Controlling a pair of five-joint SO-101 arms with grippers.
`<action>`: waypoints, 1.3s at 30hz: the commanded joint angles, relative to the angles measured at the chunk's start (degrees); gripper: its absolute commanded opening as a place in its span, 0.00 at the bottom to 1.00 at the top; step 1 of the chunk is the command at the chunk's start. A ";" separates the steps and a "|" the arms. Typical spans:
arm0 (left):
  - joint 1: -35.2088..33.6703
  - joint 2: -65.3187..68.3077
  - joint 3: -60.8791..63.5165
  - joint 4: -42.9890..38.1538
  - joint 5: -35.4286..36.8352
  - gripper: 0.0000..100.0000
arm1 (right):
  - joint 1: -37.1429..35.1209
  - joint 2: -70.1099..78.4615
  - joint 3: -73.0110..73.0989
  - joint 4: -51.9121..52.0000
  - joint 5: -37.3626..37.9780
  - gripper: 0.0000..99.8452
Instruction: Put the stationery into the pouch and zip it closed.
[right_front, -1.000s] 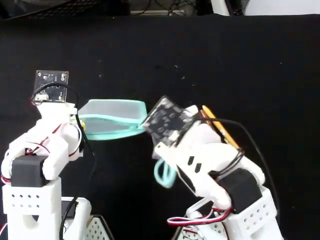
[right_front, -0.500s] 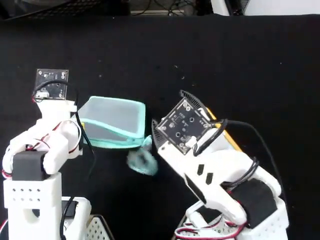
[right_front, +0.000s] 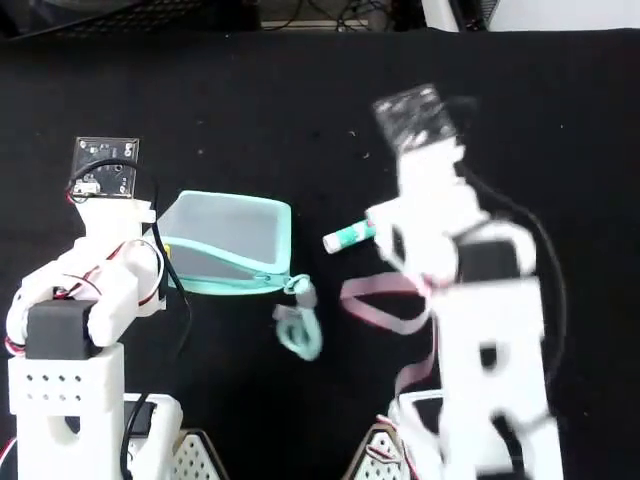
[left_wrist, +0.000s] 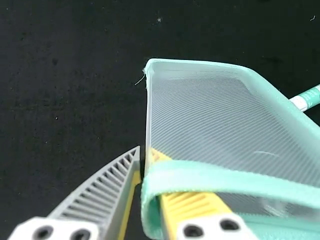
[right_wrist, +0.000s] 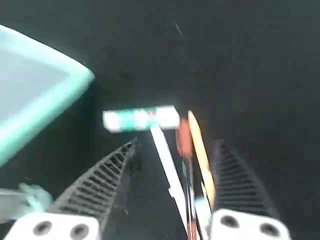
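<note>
The teal mesh pouch is held up above the black table, its wrist strap loose by its near right corner. My left gripper is shut on the pouch at its left rim, the teal edge pinched between the grey and yellow fingers. A green-and-white stick lies just right of the pouch. My right gripper stands open above the stationery: the green-and-white stick, a white pen and an orange pencil. A corner of the pouch lies off to one side.
The black table stretches bare behind the pouch. The right arm's body stands over the table's right half and hides most of the pens. Both arm bases sit at the near edge.
The right arm has drawn back from the pouch's right end and swung up to the right. The strap dropped loose and the green-and-white stick came into sight.
</note>
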 joint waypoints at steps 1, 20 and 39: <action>-0.40 -0.44 -0.04 -0.97 0.62 0.03 | 3.43 12.79 -1.10 -1.32 4.48 0.17; -0.40 -0.44 0.04 -0.88 0.62 0.03 | -1.14 44.18 -10.33 -17.23 -12.04 0.17; -0.40 -0.44 0.04 -0.97 0.62 0.03 | -4.04 77.05 -49.54 3.78 -11.52 0.17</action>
